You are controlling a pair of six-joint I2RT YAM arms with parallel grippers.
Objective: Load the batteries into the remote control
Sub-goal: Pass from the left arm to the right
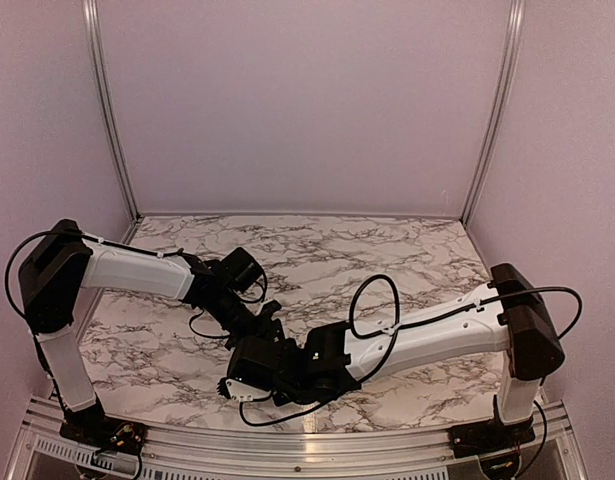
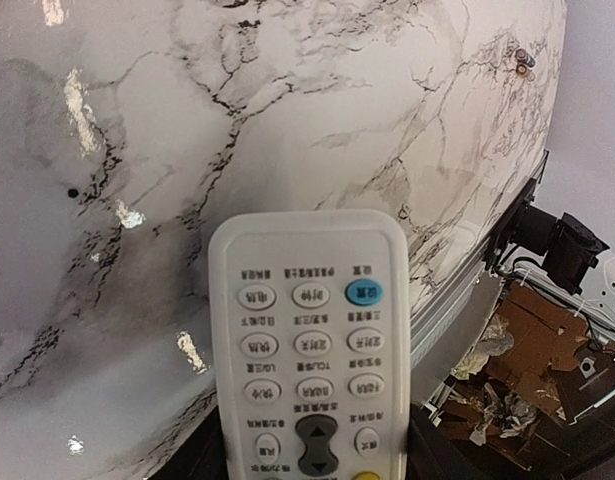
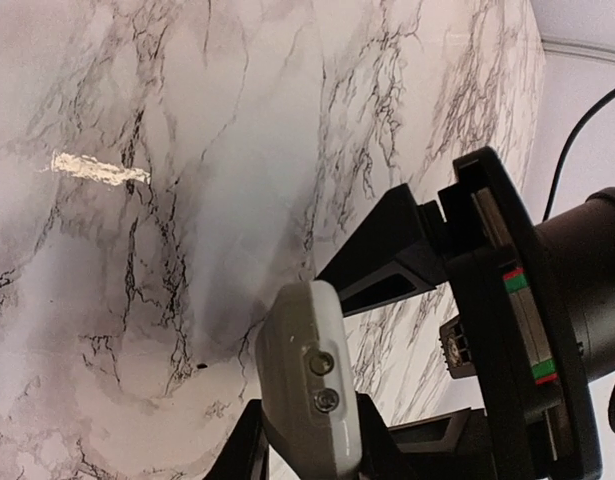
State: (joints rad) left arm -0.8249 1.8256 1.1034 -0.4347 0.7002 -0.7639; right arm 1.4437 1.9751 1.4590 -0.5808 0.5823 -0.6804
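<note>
Remote control (image 2: 307, 300) is held above the marble table (image 2: 137, 150), buttons up. In the left wrist view its long axis is laid 6 to 12 o'clock, emitter end at 6. The 6 o'clock end is clamped by the half-spread left gripper (image 2: 313, 455). The emitter end is pinched by the narrowed right gripper (image 3: 309, 445).

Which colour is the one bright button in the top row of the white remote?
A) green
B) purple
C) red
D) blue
D: the left wrist view shows a blue round button at the end of the top row on the remote, next to two white ones.
</note>
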